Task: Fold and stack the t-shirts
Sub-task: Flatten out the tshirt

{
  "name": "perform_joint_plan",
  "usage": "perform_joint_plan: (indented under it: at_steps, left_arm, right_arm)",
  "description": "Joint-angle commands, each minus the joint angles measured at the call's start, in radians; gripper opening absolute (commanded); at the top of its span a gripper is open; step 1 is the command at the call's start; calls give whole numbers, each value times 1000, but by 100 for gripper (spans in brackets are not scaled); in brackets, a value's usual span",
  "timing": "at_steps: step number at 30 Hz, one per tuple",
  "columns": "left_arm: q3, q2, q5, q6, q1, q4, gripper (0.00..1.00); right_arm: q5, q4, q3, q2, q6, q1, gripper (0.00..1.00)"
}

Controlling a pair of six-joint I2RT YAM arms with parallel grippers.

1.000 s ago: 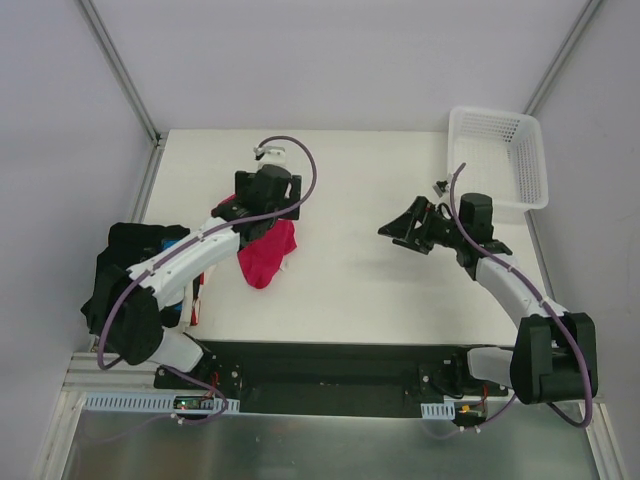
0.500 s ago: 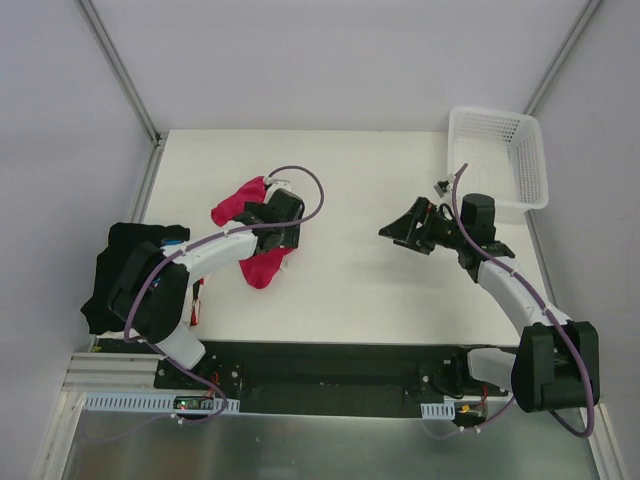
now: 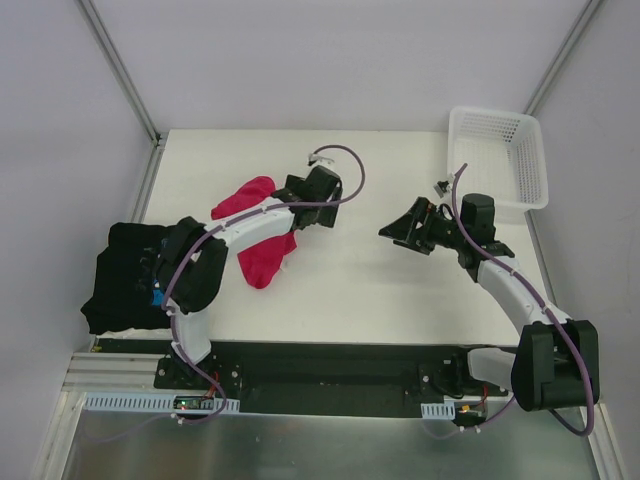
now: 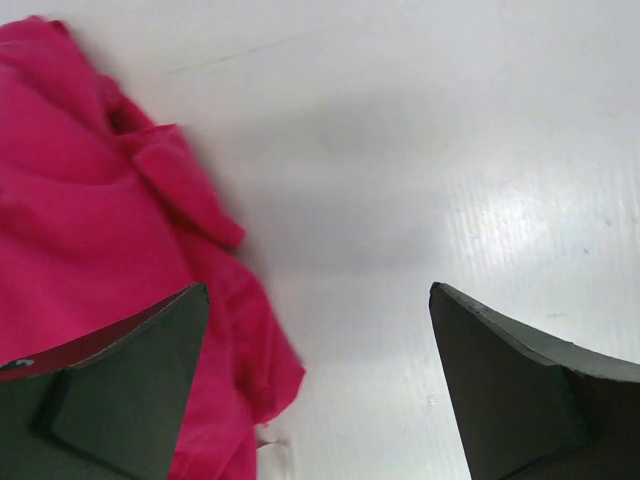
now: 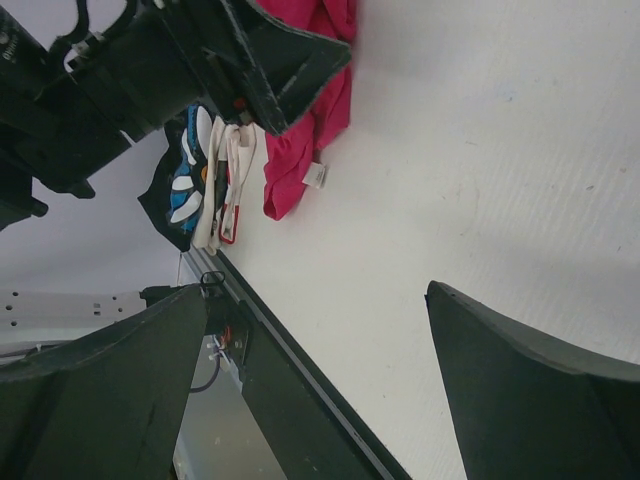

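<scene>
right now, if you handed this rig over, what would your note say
Left gripper: open, empty, over bare table, just right of the crimson-pink t-shirt.
Right gripper: open, empty, hovering mid-table.
Crimson-pink t-shirt: crumpled, unfolded.
Black printed t-shirt and white-and-red shirts: heaped at the table's left edge; I cannot tell if they are folded.
To do: fold the pink one and stack it.

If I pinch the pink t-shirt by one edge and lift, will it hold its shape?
Probably not: the pink t-shirt lies crumpled in soft folds, so it should droop. Thin cloth, likely light; may slide on the smooth table.
</scene>
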State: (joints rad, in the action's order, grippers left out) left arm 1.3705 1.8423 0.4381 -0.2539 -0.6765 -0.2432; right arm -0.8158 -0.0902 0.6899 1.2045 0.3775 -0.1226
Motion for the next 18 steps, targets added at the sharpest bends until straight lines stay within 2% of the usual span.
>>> perform_joint_plan:
  at_steps: [1,7,18]
  left_arm:
    - [85,87,-7,85,-34,-33,91]
    - [139,167,71,145,-3,-62,93]
    - [108,183,131,94,66,-134,94]
  right_arm:
    - [-13,-22,14,-3,-20,8,93]
    - [-22,-19,5,-10,-23,15,92]
    - [-37,-19,-10,-34,-22,51,91]
